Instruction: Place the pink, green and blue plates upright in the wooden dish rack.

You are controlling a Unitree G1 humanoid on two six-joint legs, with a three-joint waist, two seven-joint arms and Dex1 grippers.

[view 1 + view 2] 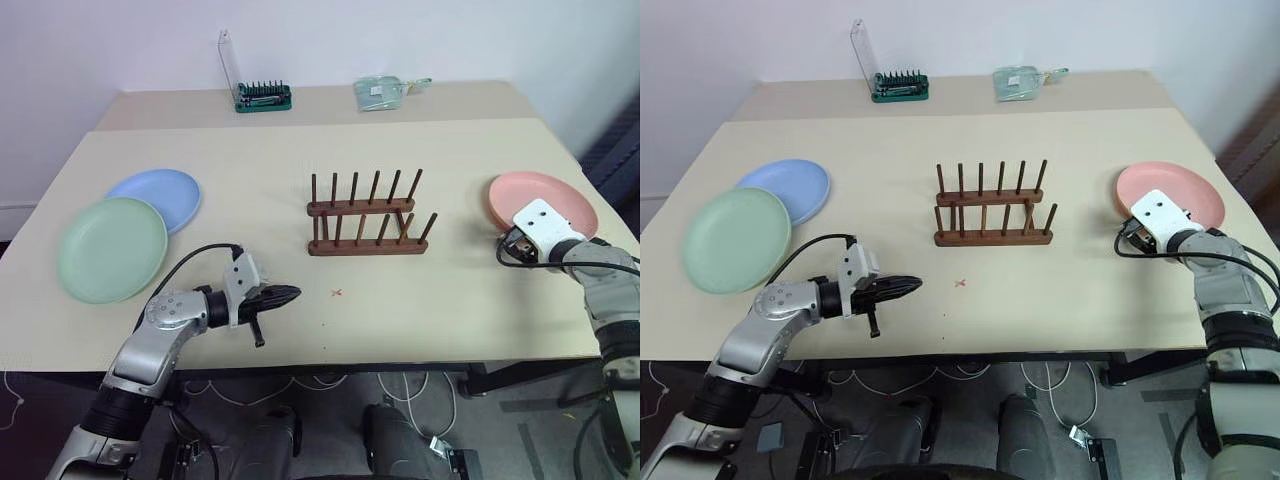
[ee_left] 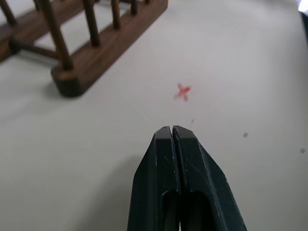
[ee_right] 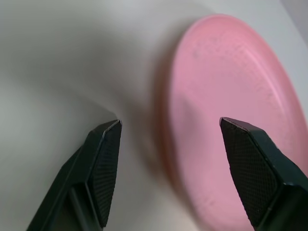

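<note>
The pink plate (image 1: 548,198) lies flat at the table's right side. My right gripper (image 3: 168,130) is open at the plate's near-left rim, one finger over the table and the other over the plate (image 3: 231,86), holding nothing. The green plate (image 1: 110,248) and the blue plate (image 1: 160,194) lie flat at the left, and the green rim overlaps the blue one's near edge. In the middle of the table the wooden dish rack (image 1: 364,216) stands with nothing between its pegs. My left gripper (image 1: 290,294) is shut and empty, low over the table in front of the rack.
A green tray of tool bits (image 1: 263,96) with a raised clear lid and a clear packet (image 1: 380,92) sit at the table's far edge. A small red cross (image 1: 336,293) marks the tabletop ahead of my left gripper. The table's front edge runs just below both arms.
</note>
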